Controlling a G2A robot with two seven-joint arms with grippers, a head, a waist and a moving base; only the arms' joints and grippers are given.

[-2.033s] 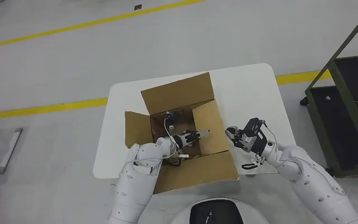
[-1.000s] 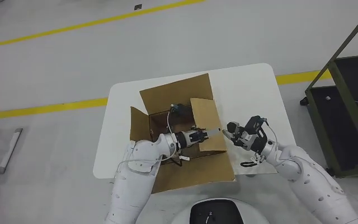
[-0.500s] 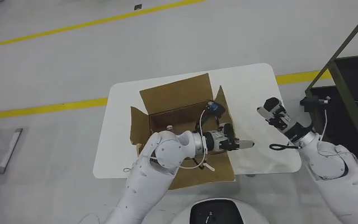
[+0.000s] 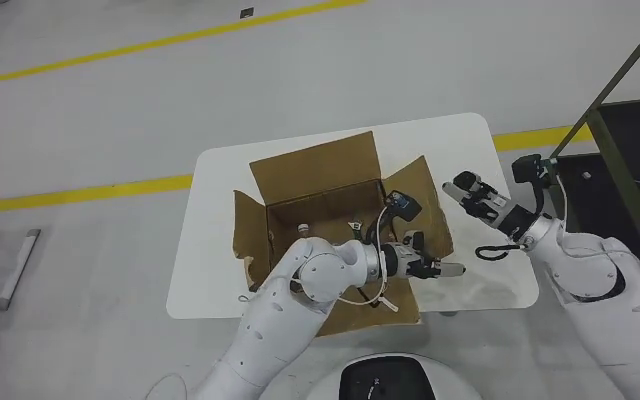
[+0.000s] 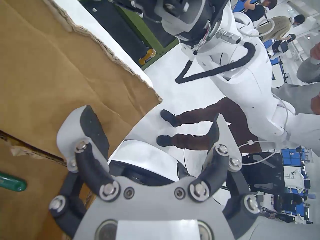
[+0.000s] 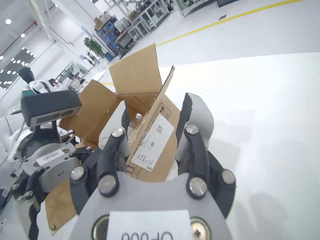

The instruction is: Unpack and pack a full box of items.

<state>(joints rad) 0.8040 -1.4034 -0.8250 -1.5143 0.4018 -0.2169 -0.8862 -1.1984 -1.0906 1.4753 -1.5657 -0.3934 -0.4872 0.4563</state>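
An open cardboard box (image 4: 318, 172) stands mid-table, its flaps spread out. Inside it I make out a clear bottle (image 6: 136, 119) and a green object (image 5: 11, 185). My left gripper (image 4: 445, 268) is open with nothing in it, past the box's right flap (image 4: 428, 205), above the table near the front right corner of the box; in its own view the left gripper (image 5: 150, 128) hangs beside that flap (image 5: 50, 63). My right gripper (image 4: 463, 187) is open and holds nothing, just right of the flap; in its own view the right gripper (image 6: 157, 116) faces the flap's labelled side (image 6: 152, 136).
The white table (image 4: 215, 265) has bare room left of the box and on its right part (image 4: 480, 140). A green-framed cart (image 4: 600, 170) stands off the table's right edge. The two wrists are close together by the right flap.
My left arm swung from inside the box out to the right and the right flap folded outward. My right gripper drew back to the right, then edged toward the flap again.
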